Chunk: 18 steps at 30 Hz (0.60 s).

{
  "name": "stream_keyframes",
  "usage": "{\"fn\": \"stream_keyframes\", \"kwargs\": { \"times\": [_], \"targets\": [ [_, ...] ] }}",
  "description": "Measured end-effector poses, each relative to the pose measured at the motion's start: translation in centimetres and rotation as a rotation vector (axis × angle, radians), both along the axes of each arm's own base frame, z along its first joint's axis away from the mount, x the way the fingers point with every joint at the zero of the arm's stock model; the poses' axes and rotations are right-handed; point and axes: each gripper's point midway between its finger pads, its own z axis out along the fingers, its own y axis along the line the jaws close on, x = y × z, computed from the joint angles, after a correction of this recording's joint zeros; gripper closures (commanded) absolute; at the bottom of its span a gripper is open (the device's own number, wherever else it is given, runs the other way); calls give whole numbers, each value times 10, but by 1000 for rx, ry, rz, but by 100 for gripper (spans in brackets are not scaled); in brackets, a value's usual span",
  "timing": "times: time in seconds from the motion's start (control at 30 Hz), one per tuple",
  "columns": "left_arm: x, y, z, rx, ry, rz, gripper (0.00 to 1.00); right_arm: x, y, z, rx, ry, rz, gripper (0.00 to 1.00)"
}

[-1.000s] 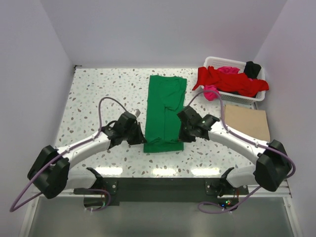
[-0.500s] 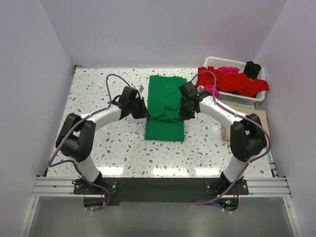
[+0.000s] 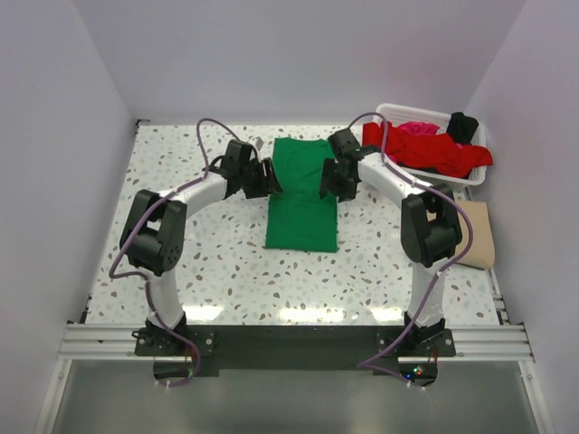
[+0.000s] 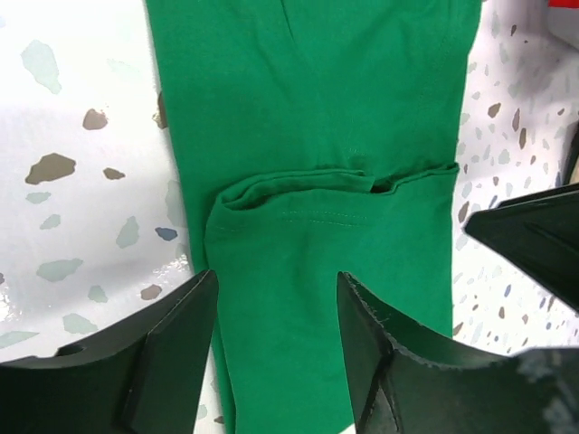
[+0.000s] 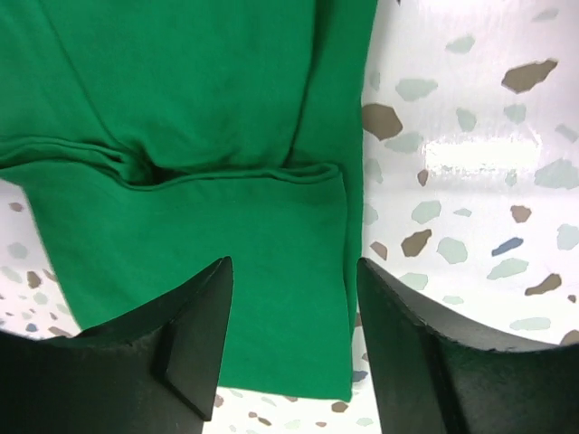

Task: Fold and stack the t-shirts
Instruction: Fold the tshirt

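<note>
The bright green t-shirt (image 3: 301,203) lies folded into a narrow rectangle mid-table. A folded hem edge runs across it in the left wrist view (image 4: 317,117) and the right wrist view (image 5: 181,90). My left gripper (image 3: 270,177) (image 4: 277,289) is open at the shirt's left edge, with only flat cloth under the gap. My right gripper (image 3: 327,177) (image 5: 294,271) is open at the shirt's right edge, holding nothing. The tan t-shirt (image 3: 478,237) lies folded at the right, partly behind the right arm.
A white lattice basket (image 3: 389,113) stands at the back right with a red t-shirt (image 3: 425,149) draped over it. A magenta one (image 3: 418,127) and a black one (image 3: 463,125) lie inside. White walls close the left, back and right.
Both grippers carried the green shirt's near hem away from the bases, folding it over itself, then opened and let go. The shirt is now shorter.
</note>
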Motion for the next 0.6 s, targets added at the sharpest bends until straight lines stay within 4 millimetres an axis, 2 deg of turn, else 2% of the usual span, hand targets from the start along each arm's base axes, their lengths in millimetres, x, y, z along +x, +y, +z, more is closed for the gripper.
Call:
{"fn": "stream_keyframes", "kwargs": {
  "times": [0.17,0.33,0.4,0.47,0.6],
  "targets": [
    [-2,5,6,15,-26,0,38,11,1,22,9,-56,21,37],
    [-21,12,16,22,-56,-27,41,5,1,42,31,-91,38,39],
    [-34,17,13,29,-47,-38,42,-8,0,42,51,-78,50,43],
    [-49,21,4,36,-26,-54,42,-28,-2,35,70,-43,62,46],
    [-81,31,-23,55,50,-71,42,-74,-9,2,93,69,71,50]
  ]
}}
